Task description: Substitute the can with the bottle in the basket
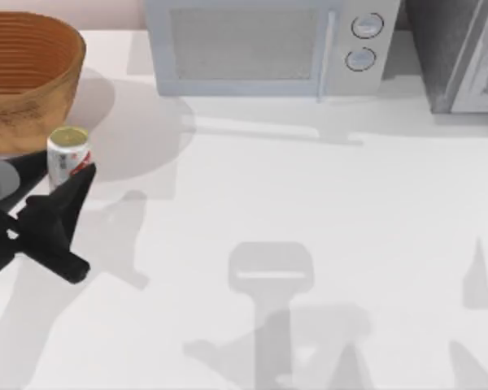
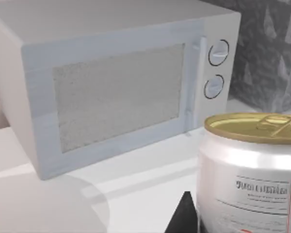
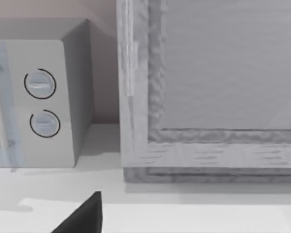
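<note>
The can (image 1: 68, 156) is held in the air near the bench's left edge, beside the basket (image 1: 28, 77). The left gripper's (image 1: 77, 180) fingers hold it.

White table (image 1: 325, 203), microwave (image 1: 260, 45) behind

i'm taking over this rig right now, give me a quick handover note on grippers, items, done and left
Left gripper: at the table's left side, holding the can.
Right gripper: one dark fingertip in the right wrist view, facing the microwave.
Can: upright held above the table just outside the basket, at the top view's far left.
Done: can is out of the basket.
Left: put the bottle in the basket.
</note>
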Controlling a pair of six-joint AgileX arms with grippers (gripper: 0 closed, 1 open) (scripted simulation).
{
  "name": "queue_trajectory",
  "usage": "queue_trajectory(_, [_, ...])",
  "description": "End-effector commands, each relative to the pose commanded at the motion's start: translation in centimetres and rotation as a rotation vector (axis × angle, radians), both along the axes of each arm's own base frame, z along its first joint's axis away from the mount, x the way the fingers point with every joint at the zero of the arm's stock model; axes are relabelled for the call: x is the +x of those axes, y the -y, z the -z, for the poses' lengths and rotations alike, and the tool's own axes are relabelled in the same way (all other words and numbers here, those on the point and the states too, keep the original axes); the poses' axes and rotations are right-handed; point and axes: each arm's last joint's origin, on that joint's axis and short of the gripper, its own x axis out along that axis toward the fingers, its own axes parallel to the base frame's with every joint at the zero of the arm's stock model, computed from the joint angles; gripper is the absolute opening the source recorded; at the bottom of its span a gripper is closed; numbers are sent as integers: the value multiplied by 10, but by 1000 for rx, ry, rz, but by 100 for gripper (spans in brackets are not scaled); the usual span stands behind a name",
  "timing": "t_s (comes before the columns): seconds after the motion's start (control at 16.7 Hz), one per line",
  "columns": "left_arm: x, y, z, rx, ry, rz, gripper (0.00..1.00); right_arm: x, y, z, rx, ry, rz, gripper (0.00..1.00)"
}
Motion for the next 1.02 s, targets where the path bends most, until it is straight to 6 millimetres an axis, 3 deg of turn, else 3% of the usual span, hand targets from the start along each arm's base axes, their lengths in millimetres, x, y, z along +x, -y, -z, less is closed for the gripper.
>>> queue_trajectory(0.24, [49, 29, -14, -20, 0, 235, 0, 0, 0, 0, 0, 0, 0, 100])
queue_trajectory(0.48, [106, 64, -9, -48, 26, 457, 0, 0, 0, 0, 0, 0, 0, 100])
queue_trajectory(0.72, [157, 99, 23, -74, 49, 663, 0, 0, 0, 0, 0, 0, 0, 100])
queue_trajectory(1.02, [196, 129, 88, -95, 45, 861, 0, 0, 0, 0, 0, 0, 0, 100])
